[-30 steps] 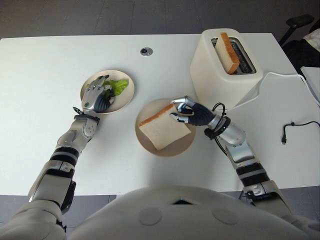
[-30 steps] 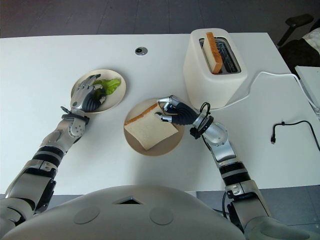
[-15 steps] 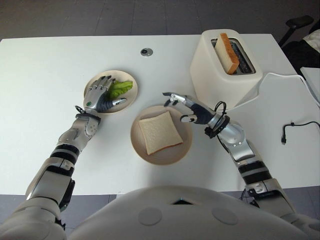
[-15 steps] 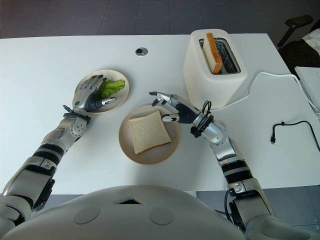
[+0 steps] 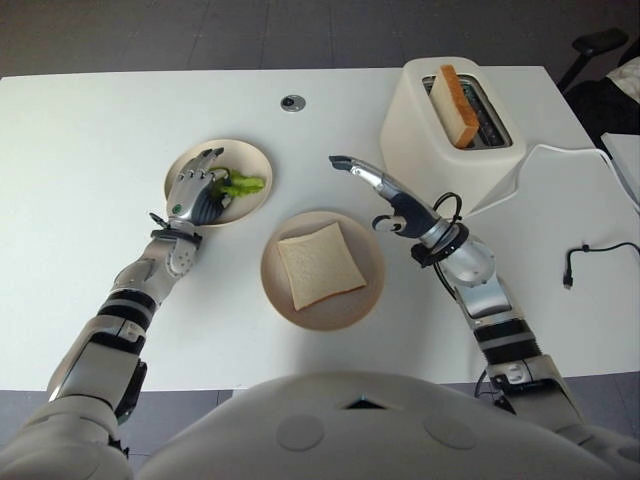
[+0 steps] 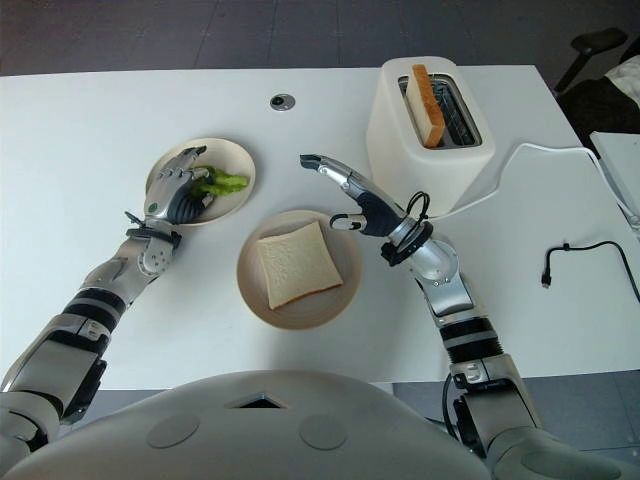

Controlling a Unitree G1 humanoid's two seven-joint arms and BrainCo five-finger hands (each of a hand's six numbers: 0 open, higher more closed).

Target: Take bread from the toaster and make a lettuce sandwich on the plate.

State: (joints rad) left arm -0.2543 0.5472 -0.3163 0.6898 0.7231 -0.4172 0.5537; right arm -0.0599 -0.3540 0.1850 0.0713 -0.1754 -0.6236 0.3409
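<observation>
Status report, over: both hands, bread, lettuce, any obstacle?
Left hand closed on lettuce in small plate. Right hand open, empty, beside toaster. One slice flat on big plate, second slice upright in toaster. Nothing in the way.

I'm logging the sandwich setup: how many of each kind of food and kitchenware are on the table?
Bread slices: 2
Plates: 2
Lettuce: 1
Toaster: 1
Total: 6

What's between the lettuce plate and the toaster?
The right hand, fingers stretched out, lies between the lettuce plate and the toaster; both eye views show it.
</observation>
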